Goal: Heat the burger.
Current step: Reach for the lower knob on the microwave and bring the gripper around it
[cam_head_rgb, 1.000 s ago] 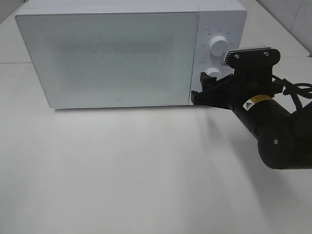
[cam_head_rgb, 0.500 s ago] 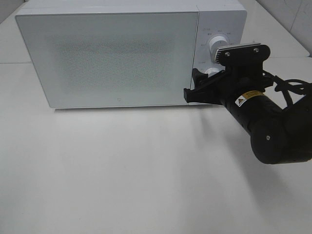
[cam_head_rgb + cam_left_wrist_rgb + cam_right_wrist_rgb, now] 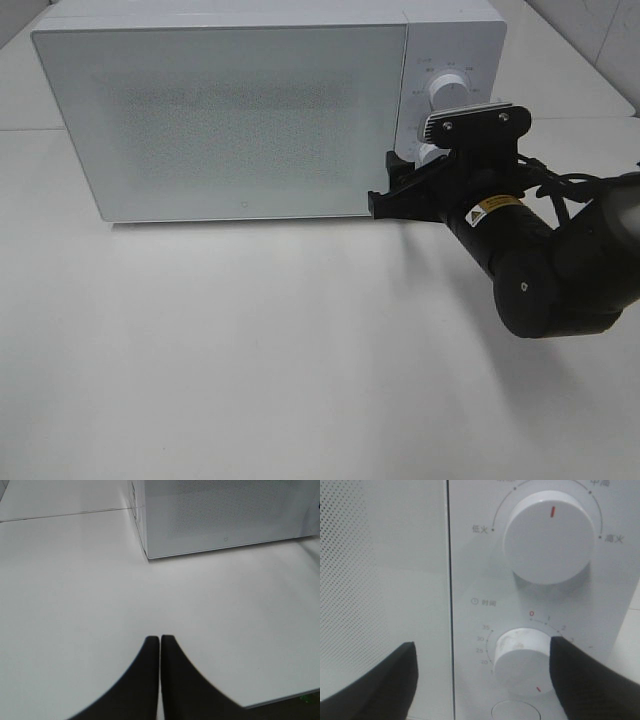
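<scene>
The burger is out of view. A white microwave (image 3: 230, 110) stands at the back of the table with its door shut. My right gripper (image 3: 388, 185) is open, close in front of the control panel's lower part. In the right wrist view the right gripper (image 3: 482, 675) has one finger (image 3: 390, 677) before the door's edge. Its other finger (image 3: 577, 677) overlaps the right side of the timer knob (image 3: 522, 657). The power knob (image 3: 550, 537) sits apart from both fingers. My left gripper (image 3: 160, 641) is shut and empty, over bare table in front of the microwave (image 3: 225, 515).
A round button (image 3: 517, 712) sits on the panel below the timer knob. White tabletop (image 3: 250, 350) stretches in front of the microwave. The table's front edge (image 3: 280, 700) shows in the left wrist view.
My right arm has slid left along the microwave's front, from the knobs towards the door's edge, with its jaws still wide. The microwave has not moved.
</scene>
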